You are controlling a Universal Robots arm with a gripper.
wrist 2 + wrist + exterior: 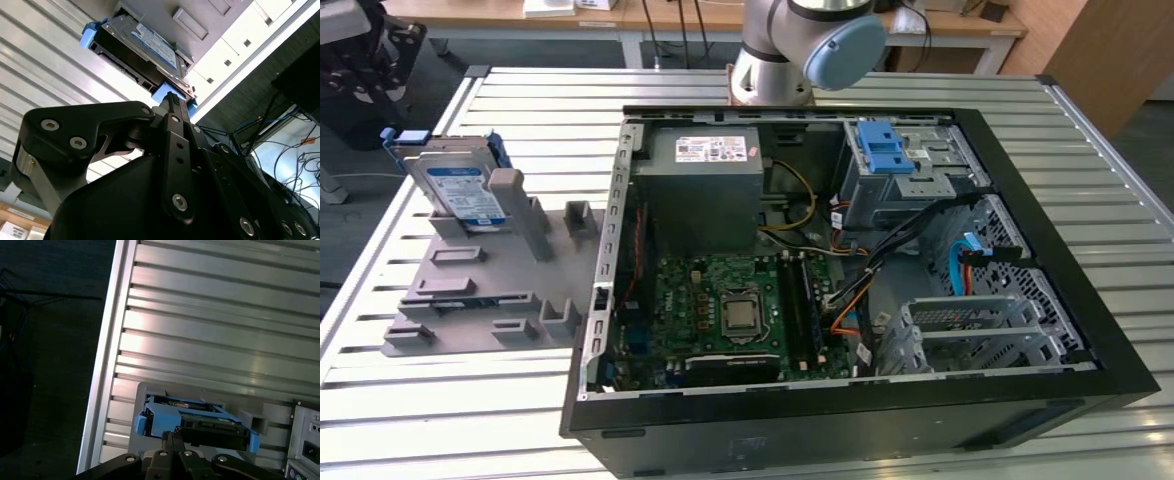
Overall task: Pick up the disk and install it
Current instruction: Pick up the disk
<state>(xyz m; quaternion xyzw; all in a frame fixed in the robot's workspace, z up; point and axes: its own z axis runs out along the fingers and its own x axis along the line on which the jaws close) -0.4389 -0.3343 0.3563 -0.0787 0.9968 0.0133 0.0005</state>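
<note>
- Disk (460, 190), a flat silver hard drive in a blue plastic frame, stands upright on a grey plastic fixture (467, 290) at the exterior view's left.
- Black gripper (173, 436) has its fingers pressed together around nothing, with the tips right at the blue frame.

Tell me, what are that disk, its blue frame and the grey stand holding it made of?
The disk: seemingly a metal body, by its silvery sheen, with a white-and-blue label, likely paper or film. Its blue frame: probably moulded plastic, matte and evenly coloured. The grey stand: matte, uniform grey with blocky slots, likely plastic, perhaps printed.
</note>
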